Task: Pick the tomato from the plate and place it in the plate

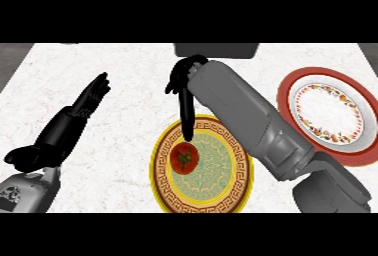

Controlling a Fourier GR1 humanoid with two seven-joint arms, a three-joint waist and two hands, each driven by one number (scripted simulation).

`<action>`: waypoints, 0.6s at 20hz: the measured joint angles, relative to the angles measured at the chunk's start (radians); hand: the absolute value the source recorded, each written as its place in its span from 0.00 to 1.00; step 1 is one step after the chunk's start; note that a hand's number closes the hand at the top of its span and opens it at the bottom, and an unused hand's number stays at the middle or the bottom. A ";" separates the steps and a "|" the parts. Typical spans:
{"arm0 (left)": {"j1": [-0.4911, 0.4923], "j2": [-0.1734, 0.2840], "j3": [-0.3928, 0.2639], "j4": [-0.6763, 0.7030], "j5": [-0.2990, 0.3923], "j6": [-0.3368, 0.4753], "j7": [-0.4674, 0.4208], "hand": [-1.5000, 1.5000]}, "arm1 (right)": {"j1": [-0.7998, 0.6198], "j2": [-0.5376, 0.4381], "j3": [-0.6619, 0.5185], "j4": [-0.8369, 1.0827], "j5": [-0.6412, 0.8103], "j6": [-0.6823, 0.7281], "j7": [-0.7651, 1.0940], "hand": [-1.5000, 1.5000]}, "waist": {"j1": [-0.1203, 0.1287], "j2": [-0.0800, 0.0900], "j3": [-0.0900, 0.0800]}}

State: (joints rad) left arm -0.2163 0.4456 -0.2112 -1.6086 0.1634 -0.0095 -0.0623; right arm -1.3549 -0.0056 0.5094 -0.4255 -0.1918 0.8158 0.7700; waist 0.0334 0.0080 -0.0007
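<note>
Item: tomato (184, 157), red with green calyx, lying left of centre on the yellow-rimmed plate (240, 176) at the near middle of the worktop (133, 100). Judged light, round, smooth-skinned and apt to roll or slip; soft enough to bruise. Best taken across its widest part, fingers on opposite sides, clear of the stalk.

Destination: red-rimmed plate (289, 85), far right, well apart.

Right hand (182, 80): above the yellow-rimmed plate's far edge, thumb stretched out toward the tomato, its tip just beside it, the other fingers apart from the thumb, beyond the plate; contact cannot be told.

Left hand (91, 95): resting far left, fingers straight, holding nothing.
</note>
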 measured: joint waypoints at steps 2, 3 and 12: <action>-0.004 -0.006 0.004 0.005 -0.009 -0.004 -0.001 0.50 | 0.007 0.002 0.011 0.007 0.000 0.009 -0.004 0.00 | 0.000 0.000 0.000; -0.011 -0.004 0.017 0.008 -0.001 -0.011 0.006 0.50 | 0.009 0.003 0.012 0.011 0.006 0.020 -0.011 0.00 | -0.002 0.000 0.000; -0.005 -0.024 0.032 -0.011 -0.024 -0.031 0.026 0.50 | 0.116 0.005 0.119 -0.051 -0.031 0.040 0.007 0.00 | 0.000 -0.003 0.000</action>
State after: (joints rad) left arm -0.2213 0.4212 -0.1797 -1.6200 0.1396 -0.0403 -0.0362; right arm -1.2386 -0.0011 0.6284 -0.4764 -0.2232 0.8560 0.7765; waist 0.0331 0.0053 -0.0006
